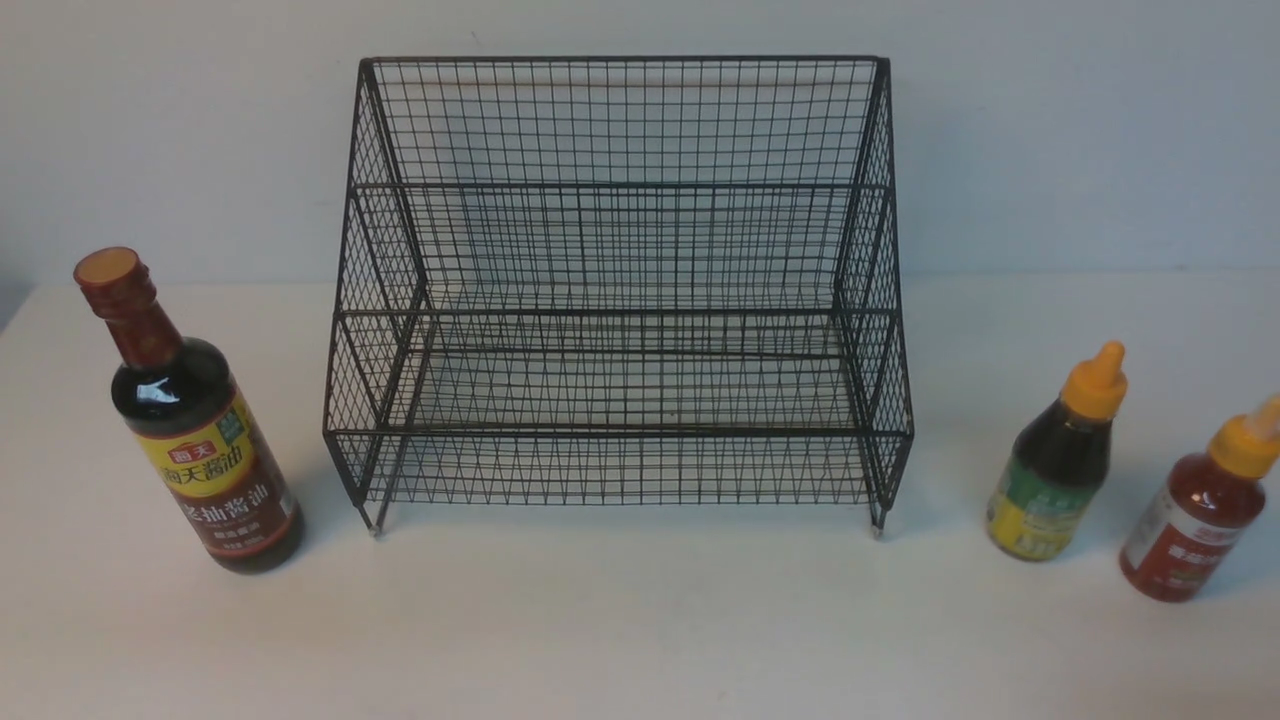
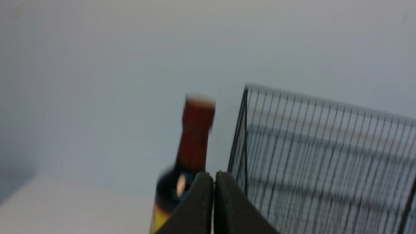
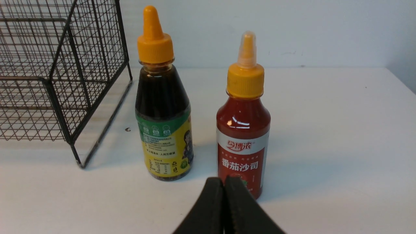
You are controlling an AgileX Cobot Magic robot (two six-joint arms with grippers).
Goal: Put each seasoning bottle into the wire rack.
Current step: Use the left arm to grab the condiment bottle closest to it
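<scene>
Your front camera looks forward and down over the whole rack [image 1: 615,290] and desk [image 1: 640,620]. Your left wrist camera sits close beside the tall bottle [image 2: 195,130] and rack side; your right one closely faces the dark bottle [image 3: 163,107], red bottle [image 3: 243,130] and rack corner.

The black two-tier wire rack [image 1: 620,432] stands at frame centre on the white table [image 1: 640,620], its tall back toward the pale wall [image 1: 1080,130]. The soy-sauce bottle [image 1: 200,440], red-capped, stands upright at left, apart from the rack. At right, the dark squeeze bottle [image 1: 1055,470] and the red squeeze bottle [image 1: 1195,525] stand side by side on the table, the red one nearest the frame edge.
</scene>
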